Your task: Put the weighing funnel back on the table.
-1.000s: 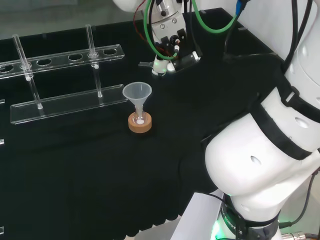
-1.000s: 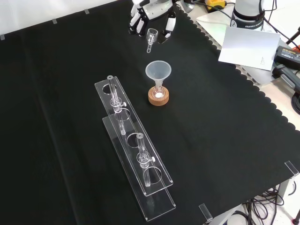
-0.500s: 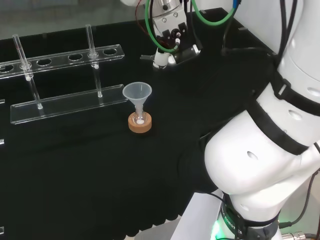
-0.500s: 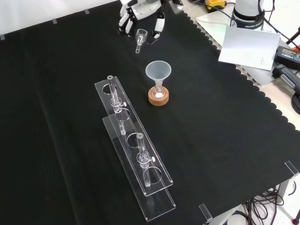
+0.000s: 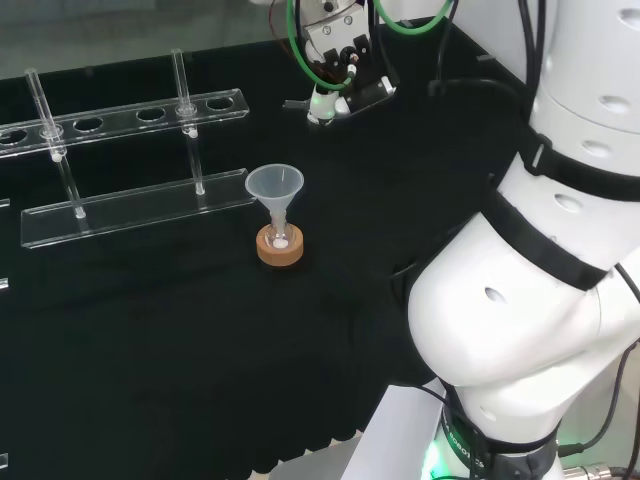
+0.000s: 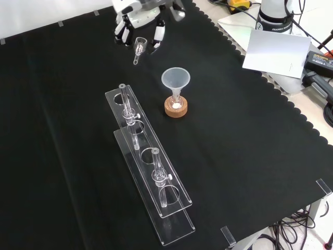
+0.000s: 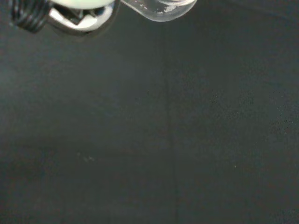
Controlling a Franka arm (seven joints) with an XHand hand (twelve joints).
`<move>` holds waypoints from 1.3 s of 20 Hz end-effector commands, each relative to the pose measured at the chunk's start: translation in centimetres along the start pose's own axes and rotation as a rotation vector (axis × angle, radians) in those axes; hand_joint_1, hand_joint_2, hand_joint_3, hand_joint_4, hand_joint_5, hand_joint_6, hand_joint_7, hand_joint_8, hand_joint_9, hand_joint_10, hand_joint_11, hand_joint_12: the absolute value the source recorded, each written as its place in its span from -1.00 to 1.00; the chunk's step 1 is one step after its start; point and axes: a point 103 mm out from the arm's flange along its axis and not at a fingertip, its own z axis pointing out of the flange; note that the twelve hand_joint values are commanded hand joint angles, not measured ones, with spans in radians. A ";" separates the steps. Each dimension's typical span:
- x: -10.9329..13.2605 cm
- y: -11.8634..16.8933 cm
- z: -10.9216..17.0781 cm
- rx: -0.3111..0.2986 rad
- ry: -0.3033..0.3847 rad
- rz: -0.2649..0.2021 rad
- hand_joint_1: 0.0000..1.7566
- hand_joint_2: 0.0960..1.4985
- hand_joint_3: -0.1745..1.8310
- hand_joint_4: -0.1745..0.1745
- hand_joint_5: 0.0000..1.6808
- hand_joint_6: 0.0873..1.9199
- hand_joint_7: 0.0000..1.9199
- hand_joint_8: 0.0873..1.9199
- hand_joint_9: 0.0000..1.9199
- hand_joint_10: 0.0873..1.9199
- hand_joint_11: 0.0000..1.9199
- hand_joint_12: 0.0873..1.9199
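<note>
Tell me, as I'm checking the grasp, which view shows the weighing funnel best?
Front view: the weighing funnel hangs whole between the hand's fingers. The wrist view catches its clear edge; in the head view the hand mostly hides it.

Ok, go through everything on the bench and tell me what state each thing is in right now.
hand, fingers closed on the weighing funnel
weighing funnel, held in the hand, mouth up, stem slanting down, not yet laid on the cloth
funnel, upright, mouth up, stem in the flask
flask, upright on its cork ring
cork ring, flat on the cloth
test tube rack, standing, two test tubes upright in it
</note>
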 end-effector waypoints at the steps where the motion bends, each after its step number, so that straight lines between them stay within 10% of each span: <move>1: -1.3 3.6 1.8 0.035 -0.016 -0.002 0.25 -0.09 -0.27 1.00 0.43 -0.27 -0.37 -0.40 0.05 -0.85 -0.12 -0.01; 26: 3.4 10.9 10.0 0.125 -0.081 -0.142 0.25 -0.09 -0.27 1.00 0.43 -0.27 -0.37 -0.39 0.05 -0.85 -0.12 0.00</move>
